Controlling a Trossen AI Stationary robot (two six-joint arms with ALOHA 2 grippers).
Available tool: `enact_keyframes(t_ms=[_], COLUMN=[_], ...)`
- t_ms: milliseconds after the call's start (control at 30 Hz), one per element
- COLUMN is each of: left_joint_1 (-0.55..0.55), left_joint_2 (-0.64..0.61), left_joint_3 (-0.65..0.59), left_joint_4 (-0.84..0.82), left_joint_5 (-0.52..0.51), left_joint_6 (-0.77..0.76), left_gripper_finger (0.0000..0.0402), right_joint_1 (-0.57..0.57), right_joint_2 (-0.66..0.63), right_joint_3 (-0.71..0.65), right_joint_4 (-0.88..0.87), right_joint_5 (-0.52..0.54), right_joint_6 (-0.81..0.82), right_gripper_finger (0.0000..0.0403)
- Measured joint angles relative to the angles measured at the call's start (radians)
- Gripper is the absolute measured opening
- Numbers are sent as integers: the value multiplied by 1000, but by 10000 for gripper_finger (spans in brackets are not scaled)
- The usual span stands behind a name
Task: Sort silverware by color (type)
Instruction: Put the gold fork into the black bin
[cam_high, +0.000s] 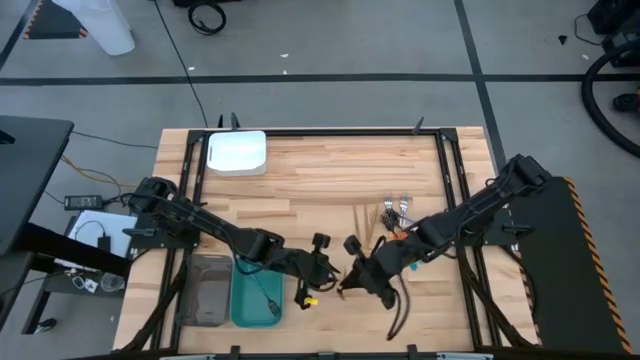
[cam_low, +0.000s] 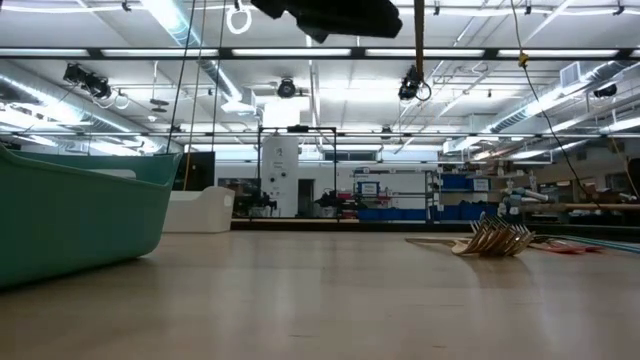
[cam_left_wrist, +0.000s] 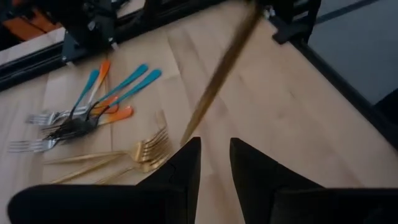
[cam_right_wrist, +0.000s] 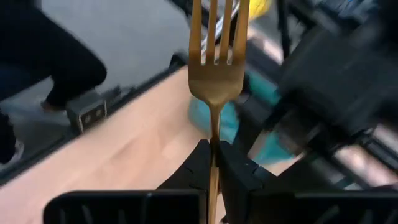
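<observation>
Gold fork (cam_right_wrist: 216, 59) clamped between the right gripper (cam_right_wrist: 213, 155) fingers, tines away from the wrist.

Both arms meet above the table's near middle, just beside the teal tray (cam_high: 254, 295). Left gripper (cam_left_wrist: 214, 158) has its fingers slightly parted, holding nothing. Remaining silverware (cam_left_wrist: 93, 127) lies heaped on the wood toward the right side.

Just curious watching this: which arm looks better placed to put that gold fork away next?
Probably the left, by taking it from the right, whose end effector is shut on the gold fork. The left end effector is open and empty, and nearer the teal tray.
</observation>
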Motion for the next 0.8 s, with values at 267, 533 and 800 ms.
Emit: enact_keyframes(t_ms=[267,533,800], left_joint_1=[17,23,23], left_joint_2=[-7,-7,-7], left_joint_3=[0,1,1], left_joint_4=[95,61,154], left_joint_5=[35,31,33], left_joint_6=[21,23,41], left_gripper_finger=[94,94,94], right_joint_1=[4,4,-5], right_joint_2=[-34,-33,-33], right_joint_3=[0,0,0], right_joint_4=[41,-32,-15], right_joint_5=[-18,0,2], right_joint_6=[22,77,56], right_gripper_finger=[27,27,27])
